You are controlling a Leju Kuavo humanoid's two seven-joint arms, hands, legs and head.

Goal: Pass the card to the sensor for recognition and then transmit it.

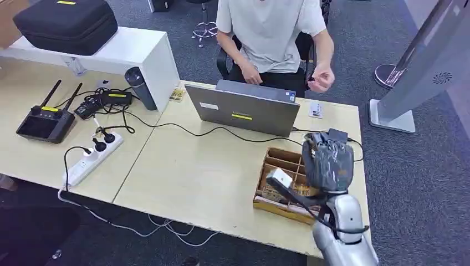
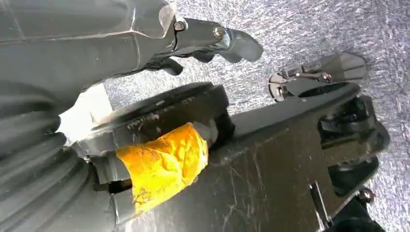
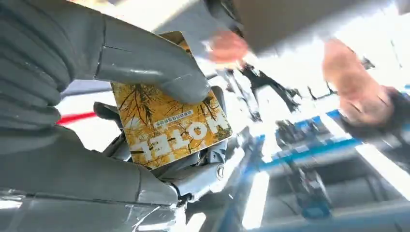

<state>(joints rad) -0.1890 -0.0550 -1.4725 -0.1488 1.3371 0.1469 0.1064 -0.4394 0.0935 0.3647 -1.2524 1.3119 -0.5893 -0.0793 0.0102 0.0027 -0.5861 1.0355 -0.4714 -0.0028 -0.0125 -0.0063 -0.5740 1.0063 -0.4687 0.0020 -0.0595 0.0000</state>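
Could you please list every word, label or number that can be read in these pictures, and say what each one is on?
"HOTEL": on the yellow card pinched under the thumb of the right hand, seen upside down in the right wrist view.
A smaller line of print above it on the card: too small to read.
Yellow labels on the laptop, black case and remote controller: too small to read.
Laptop's white sticker: blurred.

Card (image 3: 167, 123): yellow-gold, dark branch pattern, white "HOTEL" lettering. Right robot hand (image 1: 328, 160): dark grey, on a silver arm. Bench (image 1: 199, 183): pale beige. Laptop (image 1: 244, 111): grey, yellow sticker. Compartment box (image 1: 280, 160): brown. Power strip (image 1: 91, 158): white. Carpet (image 1: 421, 177): blue-grey.
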